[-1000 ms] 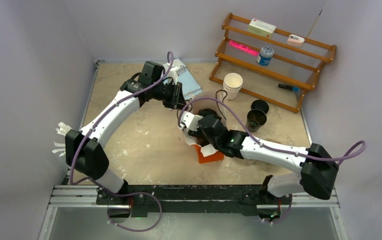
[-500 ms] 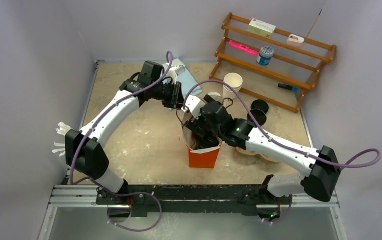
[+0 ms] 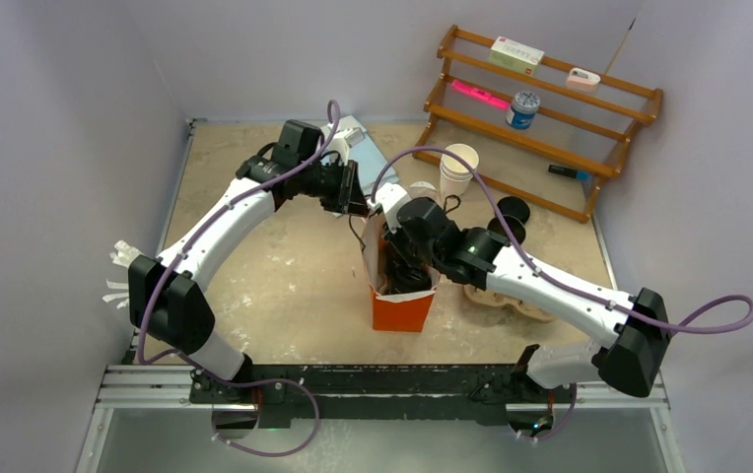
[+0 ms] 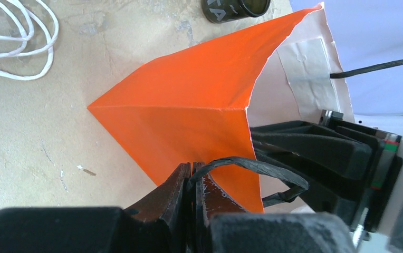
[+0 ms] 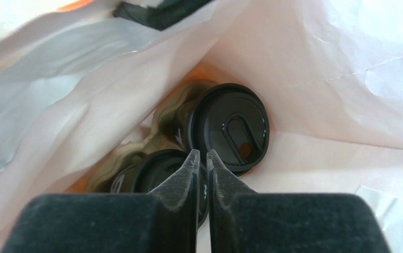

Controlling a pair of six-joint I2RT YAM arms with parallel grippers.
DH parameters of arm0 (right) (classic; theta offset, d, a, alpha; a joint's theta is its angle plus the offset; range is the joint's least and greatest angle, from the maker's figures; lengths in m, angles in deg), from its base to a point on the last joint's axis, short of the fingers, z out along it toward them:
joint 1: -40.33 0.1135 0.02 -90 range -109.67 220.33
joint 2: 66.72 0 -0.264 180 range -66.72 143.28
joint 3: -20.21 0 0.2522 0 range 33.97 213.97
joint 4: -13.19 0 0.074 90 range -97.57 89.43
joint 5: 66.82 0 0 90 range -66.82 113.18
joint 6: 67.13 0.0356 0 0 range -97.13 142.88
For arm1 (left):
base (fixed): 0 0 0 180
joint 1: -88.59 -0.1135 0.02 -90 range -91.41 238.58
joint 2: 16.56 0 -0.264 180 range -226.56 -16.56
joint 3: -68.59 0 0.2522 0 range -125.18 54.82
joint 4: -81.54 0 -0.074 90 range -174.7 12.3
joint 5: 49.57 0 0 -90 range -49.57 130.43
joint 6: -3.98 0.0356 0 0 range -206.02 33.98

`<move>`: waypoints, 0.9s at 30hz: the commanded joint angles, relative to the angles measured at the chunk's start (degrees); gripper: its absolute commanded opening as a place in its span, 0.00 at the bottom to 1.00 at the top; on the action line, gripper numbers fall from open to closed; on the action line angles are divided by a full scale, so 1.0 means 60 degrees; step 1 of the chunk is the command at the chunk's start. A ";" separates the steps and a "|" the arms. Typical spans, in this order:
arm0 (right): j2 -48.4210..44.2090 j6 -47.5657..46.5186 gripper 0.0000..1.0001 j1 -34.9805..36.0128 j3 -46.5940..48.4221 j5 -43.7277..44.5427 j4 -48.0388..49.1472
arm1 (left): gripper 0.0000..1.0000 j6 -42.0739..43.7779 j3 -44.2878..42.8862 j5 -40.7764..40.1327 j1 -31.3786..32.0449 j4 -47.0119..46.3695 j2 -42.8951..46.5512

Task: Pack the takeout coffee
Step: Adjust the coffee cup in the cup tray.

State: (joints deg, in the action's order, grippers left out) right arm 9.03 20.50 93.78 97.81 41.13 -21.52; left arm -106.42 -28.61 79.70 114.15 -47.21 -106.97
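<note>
Right wrist only: 2 lidded cups [image 5: 231, 132] in bag [image 5: 320, 79], right fingers [image 5: 186, 179] near-shut, empty; left fingers [image 4: 173, 195] tight on bag handle [image 4: 273, 171]

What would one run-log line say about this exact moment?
left gripper: shut on bag handle | right gripper: shut, down inside orange bag | contents: lidded black cups

You are running a left arm [image 3: 225, 222] and right arm [image 3: 550, 291] wearing white shells with black joint housings. Purple cables [image 3: 334, 110] are trailing along both. The left tool [image 4: 191, 168] and right tool [image 5: 202, 155] are showing dark, tapered fingers [image 5: 181, 179] on matte black blocks.
</note>
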 commanded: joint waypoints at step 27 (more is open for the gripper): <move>-0.0306 0.2705 0.00 0.0732 0.1779 -0.1978 -0.5863 | 0.06 0.1426 -0.0683 0.0616 0.0572 0.3650 0.1028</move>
State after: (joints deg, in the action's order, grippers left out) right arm 8.46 34.45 95.23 106.44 31.93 -50.09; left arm -100.87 -31.65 81.05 115.55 -30.44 -102.60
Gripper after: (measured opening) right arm 0.004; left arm 0.069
